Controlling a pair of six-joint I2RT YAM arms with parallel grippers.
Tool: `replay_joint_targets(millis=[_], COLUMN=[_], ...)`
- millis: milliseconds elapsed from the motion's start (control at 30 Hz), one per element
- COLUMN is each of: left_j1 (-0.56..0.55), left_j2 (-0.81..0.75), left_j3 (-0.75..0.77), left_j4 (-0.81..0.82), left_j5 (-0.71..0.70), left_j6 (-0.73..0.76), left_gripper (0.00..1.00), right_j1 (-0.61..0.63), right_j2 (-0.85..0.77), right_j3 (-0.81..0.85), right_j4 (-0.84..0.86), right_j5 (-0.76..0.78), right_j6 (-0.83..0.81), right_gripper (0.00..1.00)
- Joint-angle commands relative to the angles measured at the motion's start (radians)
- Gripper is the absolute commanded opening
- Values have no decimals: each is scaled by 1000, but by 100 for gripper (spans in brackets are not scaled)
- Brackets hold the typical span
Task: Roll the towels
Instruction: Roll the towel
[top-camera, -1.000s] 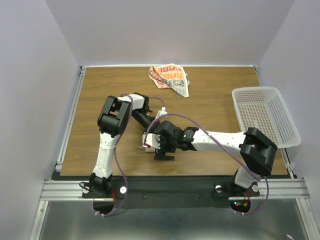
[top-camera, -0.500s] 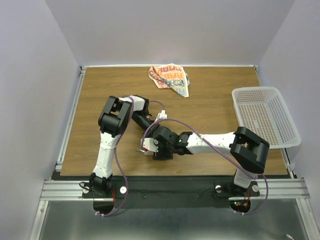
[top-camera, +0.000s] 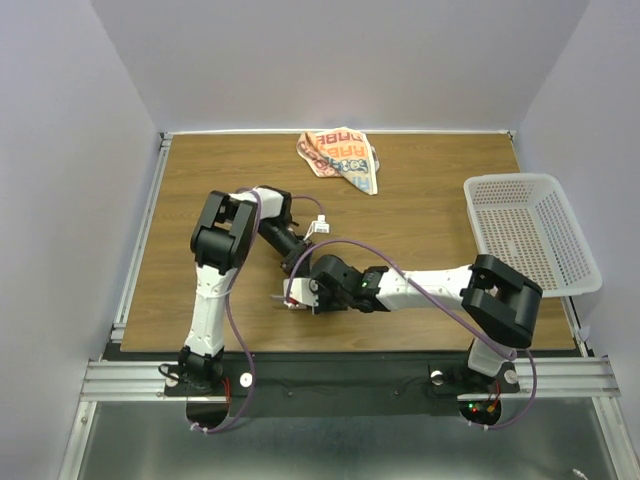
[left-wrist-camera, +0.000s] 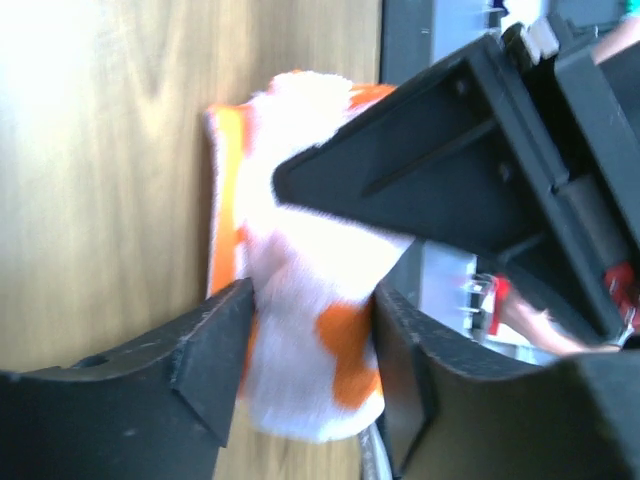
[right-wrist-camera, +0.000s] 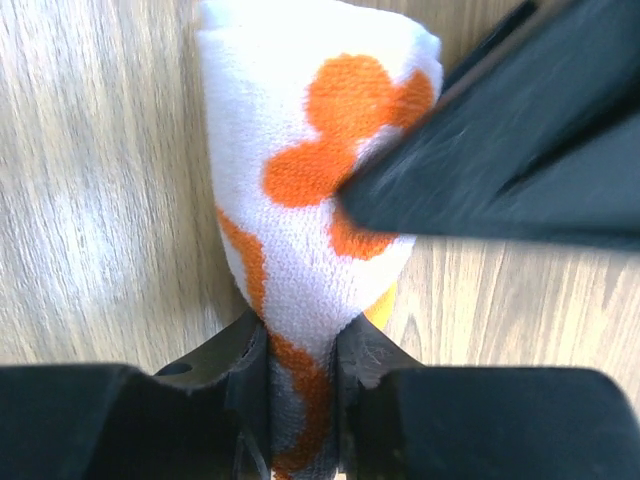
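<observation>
A rolled towel (left-wrist-camera: 300, 250), white with orange patches, lies on the wooden table near its front edge (top-camera: 291, 297). My right gripper (right-wrist-camera: 302, 335) is shut on one end of the roll (right-wrist-camera: 300, 130), squeezing the cloth thin between its pads. My left gripper (left-wrist-camera: 315, 295) stands open around the other end. Its fingers flank the roll without squeezing it. The two grippers meet over the roll, left (top-camera: 297, 272) and right (top-camera: 308, 295). A second towel (top-camera: 340, 158), with blue lettering, lies crumpled at the back of the table.
A white perforated basket (top-camera: 530, 235) sits at the right edge of the table. Purple cables loop over both arms. Grey walls close in the table on three sides.
My right gripper went from wide open to shut on the roll's end. My left gripper's jaws spread apart around the roll. My right gripper moved slightly down.
</observation>
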Motion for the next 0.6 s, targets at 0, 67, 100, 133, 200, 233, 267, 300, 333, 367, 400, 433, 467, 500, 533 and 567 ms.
replay_joint_targets(millis=[0, 67, 100, 133, 200, 233, 267, 300, 333, 367, 400, 433, 467, 500, 533, 567], left_j1=[103, 158, 172, 187, 238, 253, 273, 308, 328, 344, 376, 381, 407, 421, 424, 424], left_j2=[-61, -122, -145, -171, -257, -286, -343, -374, -435, -469, -542, -578, -613, -680, -719, -759], left_j3=[14, 8, 5, 1, -32, -42, -55, -80, -97, -117, -165, -192, -247, -274, -303, -368], left_j4=[202, 204, 211, 221, 244, 276, 294, 305, 334, 352, 403, 430, 452, 489, 504, 524], left_j5=[-212, -196, -187, -179, -155, -152, -150, -150, -158, -164, -181, -192, -201, -221, -230, -251], left_j6=[65, 73, 70, 64, 51, 24, 10, 7, -1, -7, -13, -25, -35, -33, -33, 5], left_gripper=[68, 76, 79, 80, 82, 83, 84, 84, 85, 85, 85, 86, 86, 86, 85, 85], right_j1=[-9, -29, -39, -50, -79, -89, -105, -113, -130, -139, -145, -159, -165, -178, -185, -193], right_j2=[-18, -15, -15, -8, 7, 11, 18, 27, 33, 39, 48, 53, 56, 64, 68, 76], right_j3=[-32, -32, -29, -23, -3, 4, 12, 27, 35, 43, 54, 57, 60, 67, 70, 77], right_j4=[-49, -66, -72, -82, -106, -112, -120, -135, -143, -154, -168, -171, -180, -181, -186, -191], right_j5=[-109, -136, -153, -171, -219, -234, -248, -276, -291, -309, -339, -351, -363, -386, -395, -421], right_j6=[72, 106, 118, 132, 167, 177, 187, 204, 215, 223, 235, 241, 250, 256, 261, 267], right_gripper=[1, 1, 1, 0, 1, 1, 1, 1, 1, 1, 1, 1, 1, 1, 1, 1])
